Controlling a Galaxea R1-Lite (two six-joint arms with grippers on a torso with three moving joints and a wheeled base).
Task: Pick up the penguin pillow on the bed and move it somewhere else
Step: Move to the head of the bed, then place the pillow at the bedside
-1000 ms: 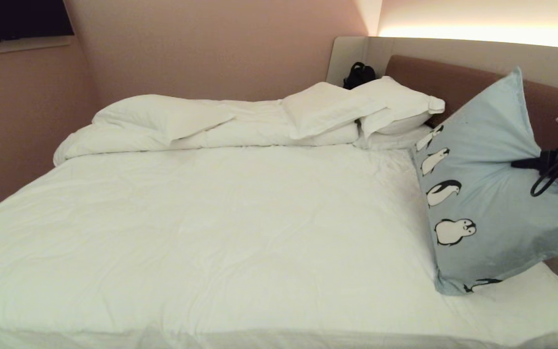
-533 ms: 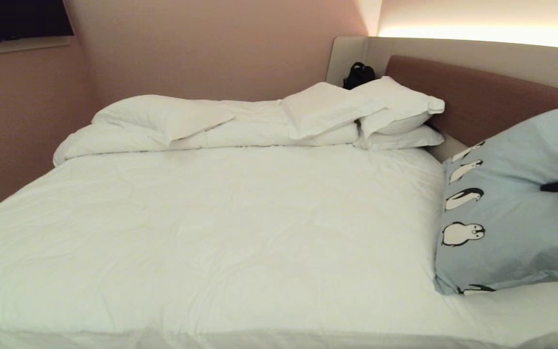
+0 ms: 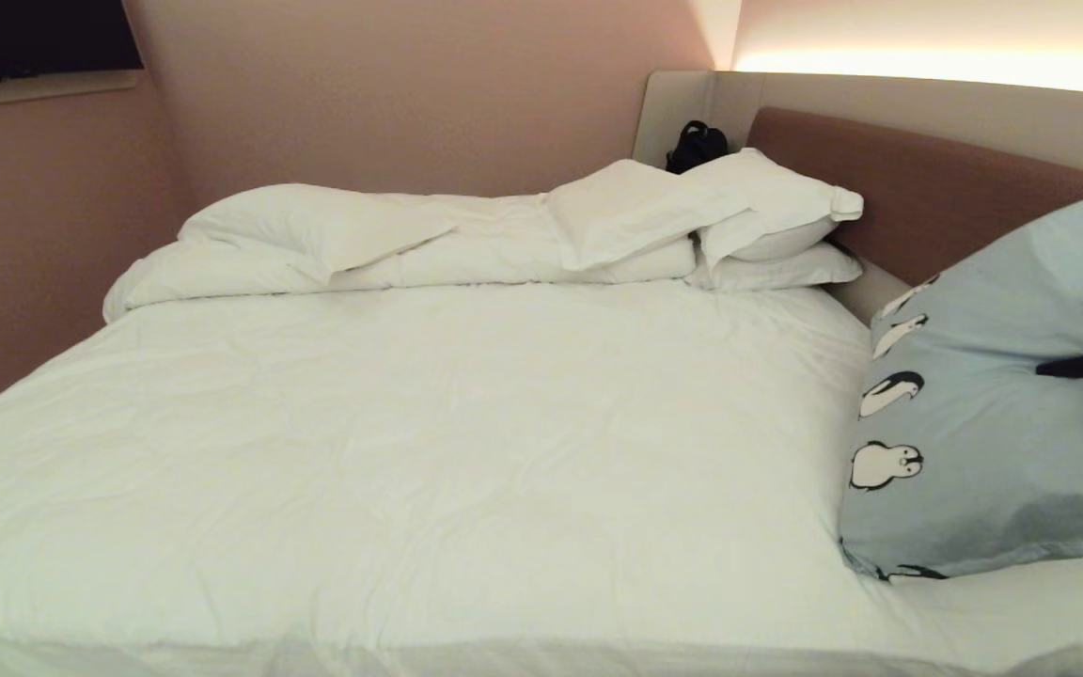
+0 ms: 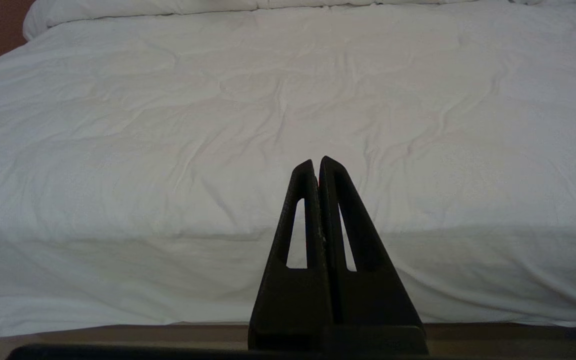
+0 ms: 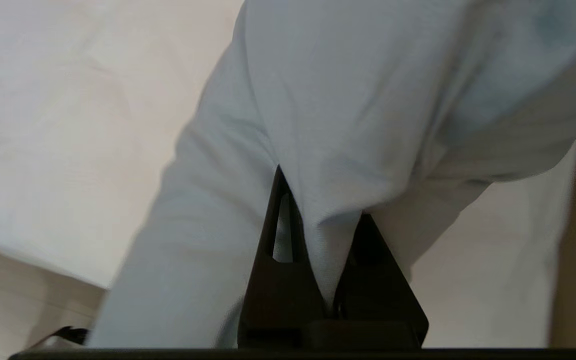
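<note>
Penguin pillow (image 3: 983, 423) at bed's right edge, beside headboard (image 3: 927, 188), lifted and tilted, one low corner touching or nearly touching sheet. Pinched by right gripper (image 3: 1063, 369) on a fold of its cover; jaws nearly closed on fabric, clear in right wrist view (image 5: 325, 220). Judged roughly midway: picked up, not yet set down elsewhere, release left. Left gripper (image 4: 316, 165) parked low before bed's near side, fingers pressed together, holding nothing. Bed (image 3: 410, 442) had smooth white sheet, duvet (image 3: 335, 244) bunched along far side, white pillows (image 3: 767, 226) stacked in corner, dark bag-like object (image 3: 697, 146) behind. Pinkish walls, light strip above headboard.
</note>
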